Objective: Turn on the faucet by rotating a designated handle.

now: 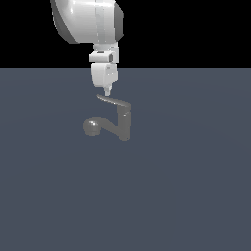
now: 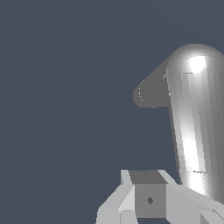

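Note:
The faucet (image 1: 125, 125) is small, dull grey metal, standing upright on the flat grey floor. Its slanted spout ends in a rounded head (image 1: 91, 126) toward the exterior view's left. The handle (image 1: 113, 101), a thin flat lever, sticks out from the faucet's top, also toward the left. My gripper (image 1: 107, 91) hangs straight down, its tip just above the handle's free end, apart from it by a small gap. Its fingers are pressed together and hold nothing. In the wrist view the handle (image 2: 192, 127) looms large and shiny beside my gripper (image 2: 146, 192), with the darker spout head (image 2: 151, 94) behind it.
The white arm (image 1: 88, 19) reaches down from the top of the exterior view. Only the flat grey floor (image 1: 186, 196) surrounds the faucet.

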Action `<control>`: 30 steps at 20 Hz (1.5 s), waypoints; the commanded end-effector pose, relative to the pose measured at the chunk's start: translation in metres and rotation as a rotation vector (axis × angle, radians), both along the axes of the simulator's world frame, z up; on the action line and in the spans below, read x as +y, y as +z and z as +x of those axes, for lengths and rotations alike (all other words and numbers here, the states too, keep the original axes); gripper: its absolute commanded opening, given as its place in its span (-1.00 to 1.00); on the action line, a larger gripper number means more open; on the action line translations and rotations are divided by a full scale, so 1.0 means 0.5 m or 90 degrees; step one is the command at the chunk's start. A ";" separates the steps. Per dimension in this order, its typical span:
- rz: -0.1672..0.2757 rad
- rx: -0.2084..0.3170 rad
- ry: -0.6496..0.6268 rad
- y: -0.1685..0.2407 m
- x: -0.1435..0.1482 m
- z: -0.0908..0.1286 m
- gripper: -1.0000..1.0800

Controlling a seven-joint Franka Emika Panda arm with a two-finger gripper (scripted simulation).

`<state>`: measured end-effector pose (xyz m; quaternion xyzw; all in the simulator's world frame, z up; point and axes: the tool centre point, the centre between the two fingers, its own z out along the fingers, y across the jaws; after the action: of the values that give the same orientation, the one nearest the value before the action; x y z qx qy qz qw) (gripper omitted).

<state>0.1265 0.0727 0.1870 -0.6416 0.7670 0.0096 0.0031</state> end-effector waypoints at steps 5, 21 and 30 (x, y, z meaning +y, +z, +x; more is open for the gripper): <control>-0.011 -0.004 -0.029 -0.026 0.004 0.013 -1.00; -0.012 -0.004 -0.030 -0.027 0.025 -0.034 -1.00; -0.012 -0.004 -0.030 -0.027 0.044 -0.079 -1.00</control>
<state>0.0931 0.0911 0.1733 -0.6224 0.7827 -0.0016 0.0017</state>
